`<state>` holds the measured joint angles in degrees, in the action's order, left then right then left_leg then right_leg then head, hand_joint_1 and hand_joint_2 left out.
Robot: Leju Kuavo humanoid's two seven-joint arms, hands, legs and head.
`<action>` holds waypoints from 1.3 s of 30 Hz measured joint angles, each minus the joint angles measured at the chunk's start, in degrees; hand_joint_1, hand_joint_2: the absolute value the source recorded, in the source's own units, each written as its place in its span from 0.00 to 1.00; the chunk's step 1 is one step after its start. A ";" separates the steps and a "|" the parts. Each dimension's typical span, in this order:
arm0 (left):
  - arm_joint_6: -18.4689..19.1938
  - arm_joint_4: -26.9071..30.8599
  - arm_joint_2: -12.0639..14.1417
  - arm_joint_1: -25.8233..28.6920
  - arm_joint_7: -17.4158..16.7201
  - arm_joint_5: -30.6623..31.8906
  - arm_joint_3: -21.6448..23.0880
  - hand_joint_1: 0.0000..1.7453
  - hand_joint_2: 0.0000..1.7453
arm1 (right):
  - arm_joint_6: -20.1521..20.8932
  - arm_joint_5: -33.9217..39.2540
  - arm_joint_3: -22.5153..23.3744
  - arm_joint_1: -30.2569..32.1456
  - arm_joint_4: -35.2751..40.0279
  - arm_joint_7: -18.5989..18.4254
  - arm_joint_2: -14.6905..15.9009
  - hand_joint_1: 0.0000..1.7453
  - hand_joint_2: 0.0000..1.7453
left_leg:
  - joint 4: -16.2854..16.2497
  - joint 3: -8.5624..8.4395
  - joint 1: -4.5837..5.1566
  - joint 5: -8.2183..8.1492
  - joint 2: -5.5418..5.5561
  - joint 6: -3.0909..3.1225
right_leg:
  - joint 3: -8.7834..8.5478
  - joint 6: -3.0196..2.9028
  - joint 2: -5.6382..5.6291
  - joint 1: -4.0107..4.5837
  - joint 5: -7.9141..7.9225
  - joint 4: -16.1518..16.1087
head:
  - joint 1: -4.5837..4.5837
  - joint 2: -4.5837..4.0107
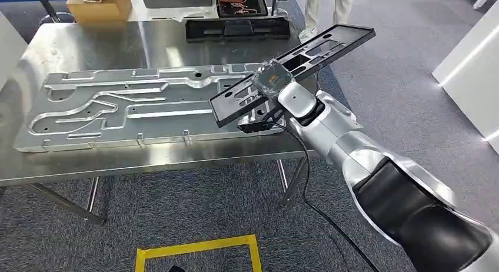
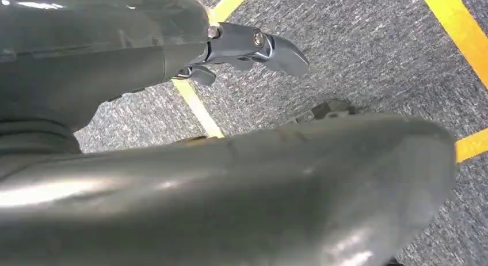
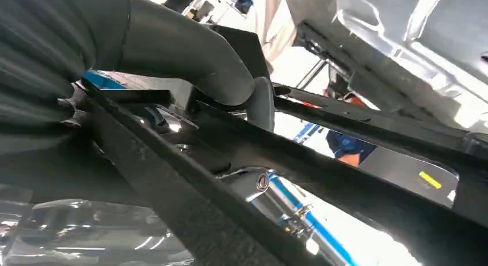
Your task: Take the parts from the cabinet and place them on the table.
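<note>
Right robot hand (image 1: 272, 90) w/ black part (image 1: 292, 73) over steel table (image 1: 147, 36)

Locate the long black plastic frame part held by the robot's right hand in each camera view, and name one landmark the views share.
Head view: the long black plastic frame part slants from centre to upper right, above the table's right end, held by the right hand.
Left wrist view: not in it; grey carpet and yellow floor tape.
Right wrist view: its black bars cross the picture diagonally.
Shared landmark: the large machined aluminium plate.
</note>
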<state>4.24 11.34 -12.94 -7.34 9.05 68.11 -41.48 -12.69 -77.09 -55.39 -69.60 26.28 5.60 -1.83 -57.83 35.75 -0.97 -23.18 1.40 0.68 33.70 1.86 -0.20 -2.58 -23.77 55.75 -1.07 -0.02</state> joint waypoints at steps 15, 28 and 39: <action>0.37 0.02 -0.04 -0.47 -1.64 0.46 0.04 0.00 0.00 | -3.09 -1.25 -0.04 1.13 -4.51 -2.19 -3.02 1.00 1.00 | 1.80 -6.20 0.00 -2.94 -0.03 0.88 | 8.39 2.67 0.22 -0.26 -2.12 10.82 | 0.00 0.00; 0.35 0.02 0.09 -0.87 -1.84 0.81 0.11 0.00 0.00 | -3.33 -1.33 -0.11 2.14 -6.26 -2.32 -3.19 1.00 1.00 | -18.34 5.50 -0.35 -12.39 -1.08 -2.97 | 4.50 -2.67 0.11 1.06 1.04 3.33 | 0.02 0.00; -0.04 0.02 0.39 -0.97 -2.38 1.44 1.20 0.00 0.00 | -8.66 0.75 0.53 3.66 -6.39 -3.17 -3.50 1.00 1.00 | 0.09 -0.15 1.12 -0.02 -0.82 -0.92 | 2.14 -2.13 0.13 1.82 -0.75 3.00 | 0.02 0.00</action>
<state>4.20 11.37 -12.55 -8.31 6.67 69.55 -40.28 -21.36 -76.34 -54.86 -65.94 19.89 2.43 -5.33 -57.74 35.60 0.15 -23.20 0.58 -0.24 35.84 -0.27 -0.07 -0.76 -24.53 58.75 -1.05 -0.02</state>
